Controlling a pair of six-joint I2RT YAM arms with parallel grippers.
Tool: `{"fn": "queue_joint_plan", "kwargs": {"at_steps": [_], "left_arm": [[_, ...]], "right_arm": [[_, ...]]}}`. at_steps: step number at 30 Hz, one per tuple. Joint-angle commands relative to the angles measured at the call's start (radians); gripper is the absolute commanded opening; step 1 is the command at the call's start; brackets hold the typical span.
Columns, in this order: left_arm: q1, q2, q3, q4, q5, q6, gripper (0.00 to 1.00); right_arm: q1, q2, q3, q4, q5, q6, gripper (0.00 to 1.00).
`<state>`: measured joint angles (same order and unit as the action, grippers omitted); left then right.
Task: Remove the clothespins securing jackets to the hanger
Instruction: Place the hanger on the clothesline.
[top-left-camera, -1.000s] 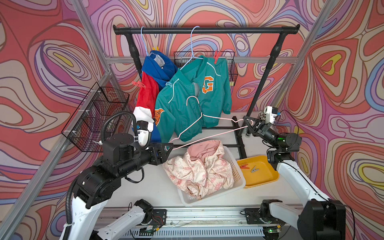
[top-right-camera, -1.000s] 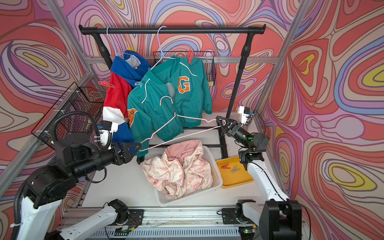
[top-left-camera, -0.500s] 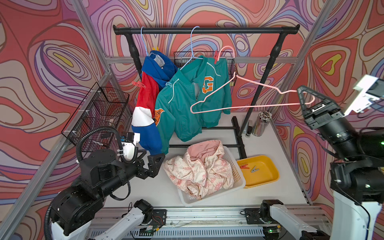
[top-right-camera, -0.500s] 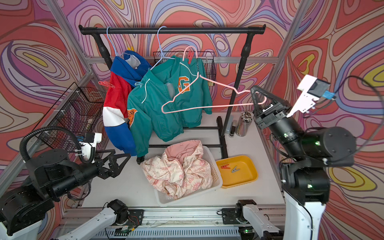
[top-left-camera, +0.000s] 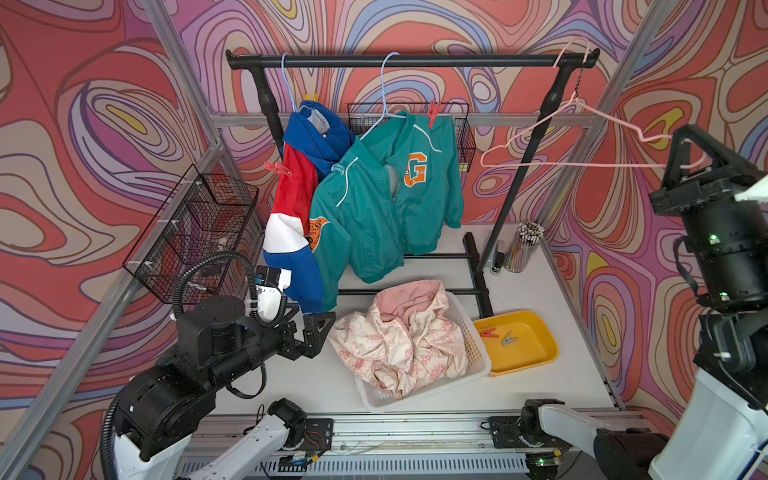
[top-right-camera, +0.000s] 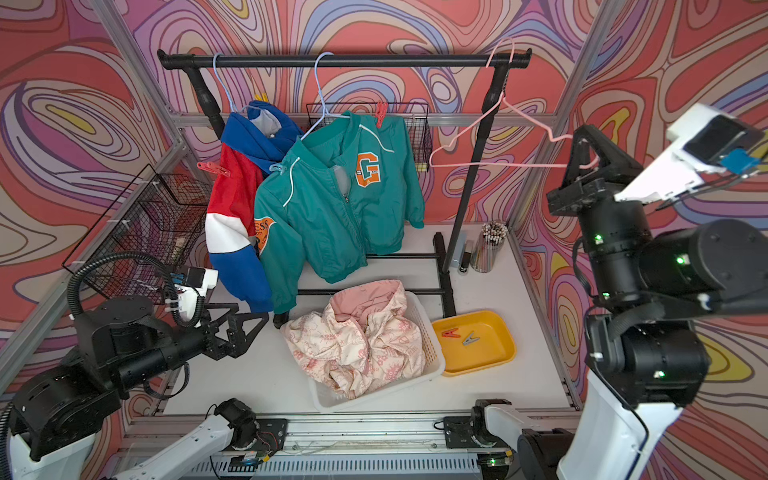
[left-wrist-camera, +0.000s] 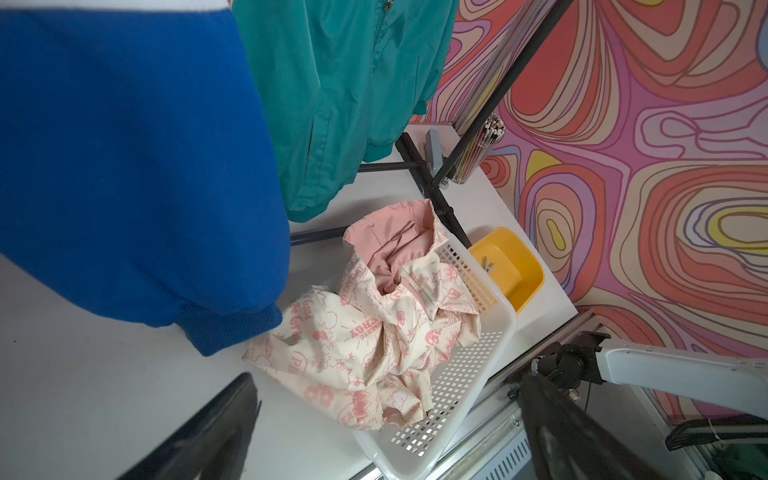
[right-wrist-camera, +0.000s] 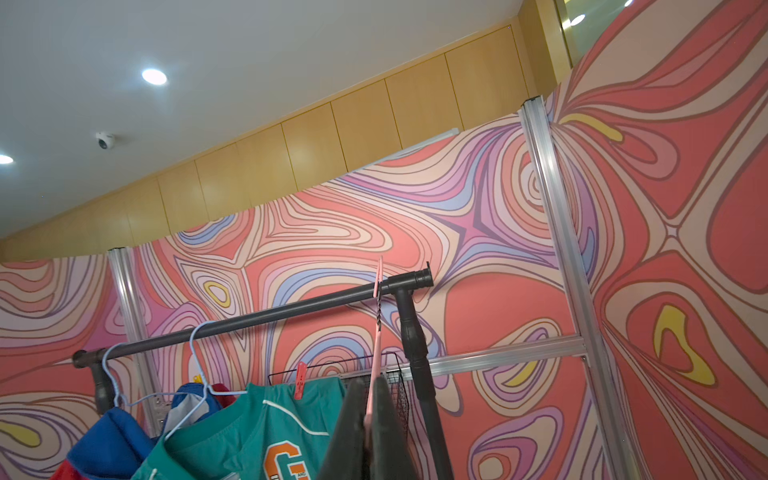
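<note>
Left gripper (top-left-camera: 313, 316) gapes empty well below the sideways red clothespin (top-left-camera: 277, 168), while right gripper (top-left-camera: 685, 139) pinches the pink hanger (top-left-camera: 582, 165).

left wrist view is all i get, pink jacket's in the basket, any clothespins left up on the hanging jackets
Observer: Yes, a red clothespin grips the teal jacket beside its collar.
Operator: blue one too
Observer: A red shoulder clip sits on the blue-red jacket.
Operator: where's the right arm
Observer: Raised by the rack; its end effector is shut on the pink hanger, whose hook is in front of the rail at its end.
</note>
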<state>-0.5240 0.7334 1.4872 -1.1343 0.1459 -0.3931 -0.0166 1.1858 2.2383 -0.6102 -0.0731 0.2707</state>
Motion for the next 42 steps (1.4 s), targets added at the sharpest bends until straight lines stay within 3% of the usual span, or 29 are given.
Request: {"fn": "queue_joint_plan", "kwargs": {"at_steps": [1, 7, 10, 17, 25, 38, 42], "left_arm": [[-0.003, -0.014, -0.047, -0.005, 0.02, -0.017, 1.0], [-0.003, -0.025, -0.097, 0.014, 0.027, -0.042, 1.0], [-0.002, -0.02, -0.098, 0.021, 0.025, -0.041, 1.0], [-0.002, -0.005, -0.105, 0.037, 0.029, -0.041, 1.0], [-0.002, 0.008, -0.12, 0.055, 0.039, -0.038, 1.0], [-0.002, 0.033, -0.096, 0.051, 0.028, -0.017, 1.0], [-0.003, 0.028, -0.1, 0.059, 0.026, -0.016, 1.0]], "right_arm": [[0.001, 0.025, -0.003, 0.07, 0.029, -0.053, 0.0], [0.0, 0.017, -0.073, 0.177, 0.016, -0.056, 0.0], [0.001, 0.054, -0.026, 0.146, 0.002, -0.055, 0.0], [0.0, 0.014, -0.153, 0.208, -0.06, -0.031, 0.0], [0.001, 0.016, -0.173, 0.217, -0.129, -0.03, 0.0], [0.001, -0.104, -0.376, 0.273, -0.081, 0.003, 0.0], [0.001, -0.126, -0.425, 0.275, -0.066, 0.016, 0.21]]}}
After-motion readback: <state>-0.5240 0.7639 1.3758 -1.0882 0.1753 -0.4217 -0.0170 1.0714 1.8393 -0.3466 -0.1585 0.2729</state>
